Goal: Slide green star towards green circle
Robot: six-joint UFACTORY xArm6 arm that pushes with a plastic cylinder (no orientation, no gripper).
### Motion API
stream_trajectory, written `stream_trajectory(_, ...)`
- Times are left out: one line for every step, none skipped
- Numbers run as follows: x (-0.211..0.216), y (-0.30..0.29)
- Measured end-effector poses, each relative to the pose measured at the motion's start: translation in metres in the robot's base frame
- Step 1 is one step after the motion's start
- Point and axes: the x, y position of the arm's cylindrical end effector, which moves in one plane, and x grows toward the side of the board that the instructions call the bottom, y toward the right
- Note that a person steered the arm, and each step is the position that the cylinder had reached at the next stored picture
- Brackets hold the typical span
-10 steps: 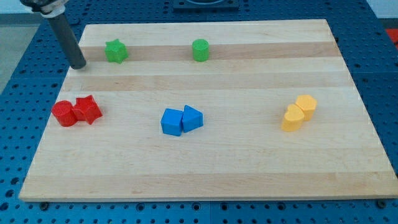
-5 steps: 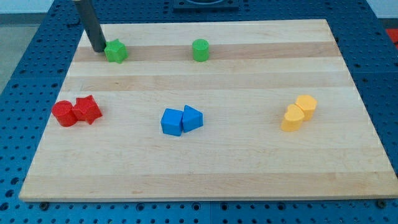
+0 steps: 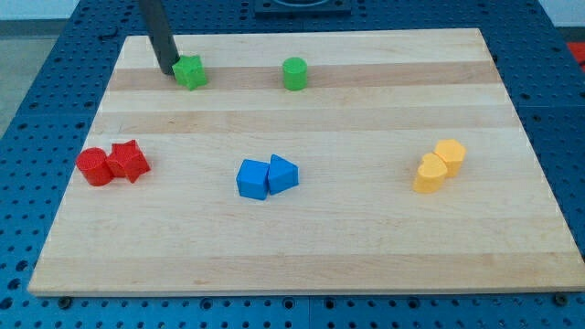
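Observation:
The green star [image 3: 191,72] lies near the board's top edge, left of centre. The green circle [image 3: 294,73] stands to its right in the same row, a clear gap between them. My tip [image 3: 168,69] rests on the board, touching the star's left side. The dark rod rises from it toward the view's top left.
A red circle [image 3: 92,166] and a red star [image 3: 129,161] touch at the left. Two blue blocks [image 3: 253,178] [image 3: 282,173] touch at the centre. Two yellow blocks [image 3: 430,174] [image 3: 450,153] touch at the right. The wooden board [image 3: 311,256] lies on a blue perforated table.
My tip moved up and right from the board's left edge to the green star's left side. It then pushed the star a little to the right, toward the green circle.

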Motion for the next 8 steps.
stream_trajectory(0.003,0.015)
stream_trajectory(0.008,0.028)
stream_trajectory(0.009,0.041)
stream_trajectory(0.015,0.051)
stream_trajectory(0.016,0.043)
stream_trajectory(0.021,0.024)
stream_trajectory(0.038,0.018)
stream_trajectory(0.048,0.019)
